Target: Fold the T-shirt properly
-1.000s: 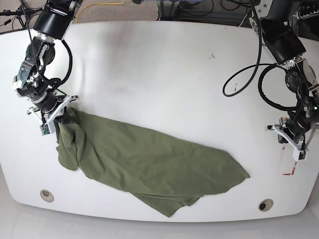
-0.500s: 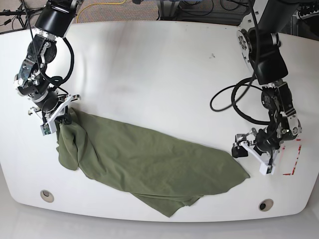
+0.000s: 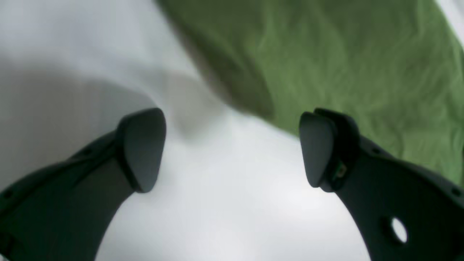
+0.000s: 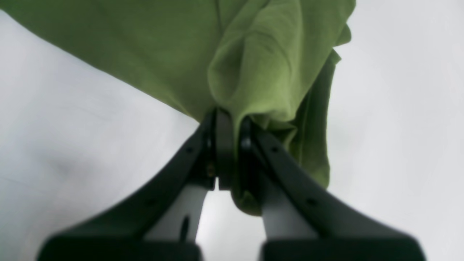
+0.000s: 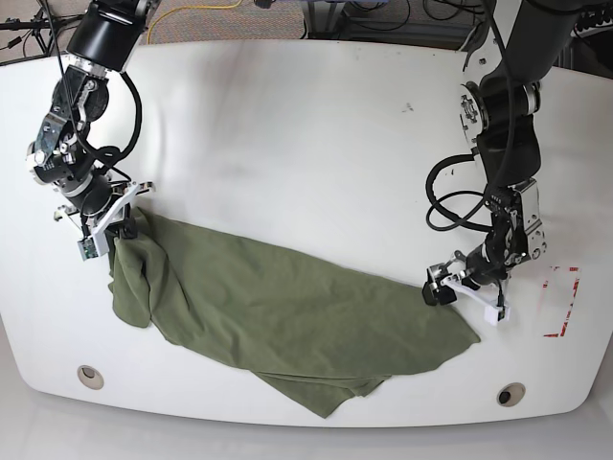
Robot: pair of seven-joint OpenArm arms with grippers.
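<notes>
Over on the white tabletop [image 5: 316,105], the olive-green T-shirt [image 5: 306,307] stretches from left of centre to the lower right. The right gripper [image 4: 228,145] pinches its bunched corner; the left gripper [image 3: 232,152], fingers spread, hovers by the other end. Cables [image 5: 383,19] line the top edge; a round hole [image 5: 511,394] sits lower right.

This looks like a robot lab or test room. Two black and silver robot arms [image 5: 498,192] reach over a big white table [image 5: 287,125] with round holes [image 5: 90,377] near its corners. Yellow [image 5: 192,8] and black wires [image 5: 383,19] lie along the far side, and there is a red mark [image 5: 573,302] on the table.
</notes>
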